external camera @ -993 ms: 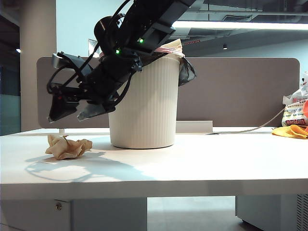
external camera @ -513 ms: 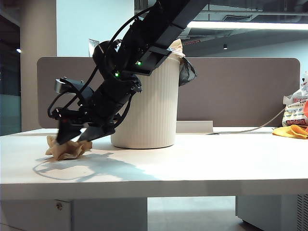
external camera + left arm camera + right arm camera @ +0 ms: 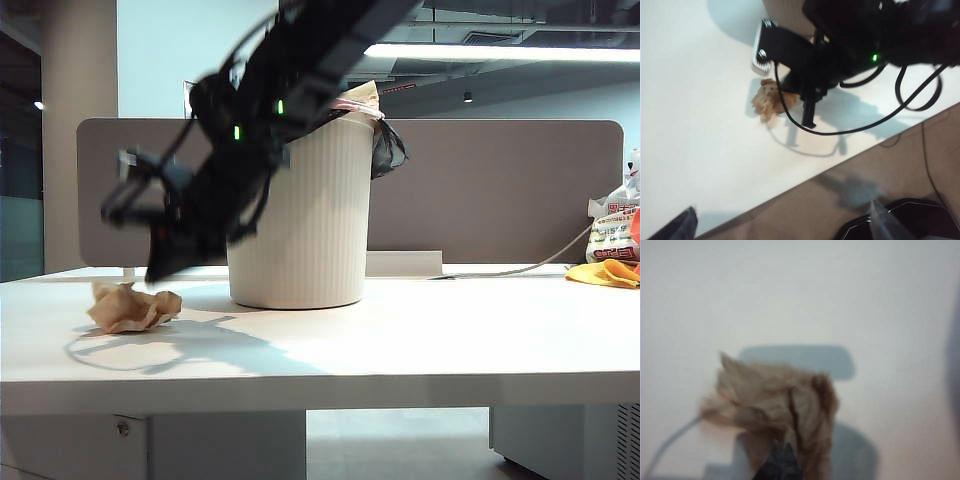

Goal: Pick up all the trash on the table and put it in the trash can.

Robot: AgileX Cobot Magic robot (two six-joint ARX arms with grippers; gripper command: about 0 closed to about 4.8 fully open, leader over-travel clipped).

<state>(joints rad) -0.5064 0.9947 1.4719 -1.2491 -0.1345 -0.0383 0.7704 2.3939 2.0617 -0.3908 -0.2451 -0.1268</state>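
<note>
- A second ago the right gripper (image 3: 158, 268) hung above the paper wad (image 3: 133, 307) with its jaws wide. Half a second ago it was down on the wad. Now its jaws are shut and it sits a little above the wad, blurred.
- In the right wrist view the dark tips (image 3: 781, 460) are pinched together at the edge of the wad (image 3: 772, 412). I cannot tell if they hold any paper.
- The wad lies on the desk (image 3: 420, 340), left of the trash can (image 3: 298, 210) and near it.
- Risk: the jaws may have caught only a thin corner, or none. Then the wad could slip out and stay on the desk, or drop before it gets over the trash can.
- The left gripper (image 3: 780, 225) is far from the trash can, with jaws wide and empty. Only its tips show.
- Hard to see: the right arm is smeared in the exterior view. Inside the trash can is hidden.
</note>
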